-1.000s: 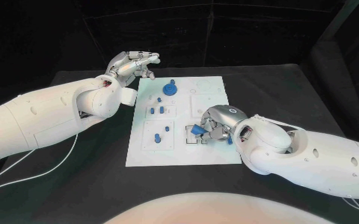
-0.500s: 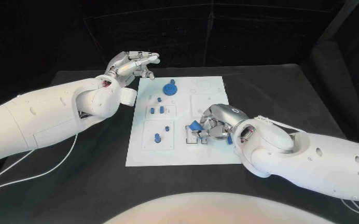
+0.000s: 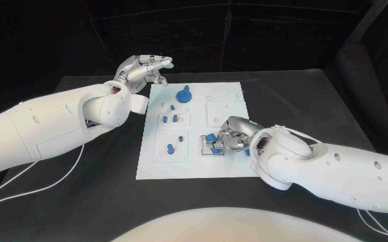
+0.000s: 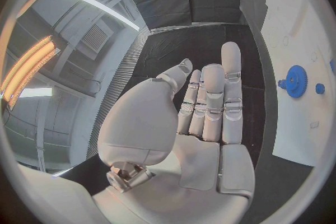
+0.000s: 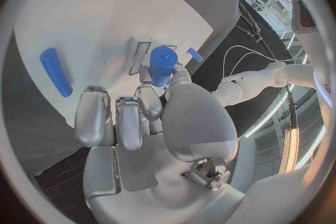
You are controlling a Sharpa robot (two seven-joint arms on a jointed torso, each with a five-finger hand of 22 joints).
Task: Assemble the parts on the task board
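The right hand [image 3: 230,136] is over the near right part of the task board [image 3: 230,166], and it pinches a small blue cylinder [image 5: 163,65] between thumb and fingertips, the remaining fingers curled beside it. A second ago that part was already where it is now, at the black-outlined square socket [image 3: 212,146] on the board. I judge this to be the seating step: the piece is being pressed or lowered into its slot, not yet released. Whether it has fully bottomed out cannot be told.

The left hand [image 3: 146,71] has not moved. It hovers with fingers straight and loosely spread, holding nothing, beyond the far left corner of the board, near the blue gear [image 3: 184,94].

A loose blue peg [image 5: 55,71] lies flat on the board close to the right hand, and other blue pieces [image 3: 170,148] stand on the board's left half.
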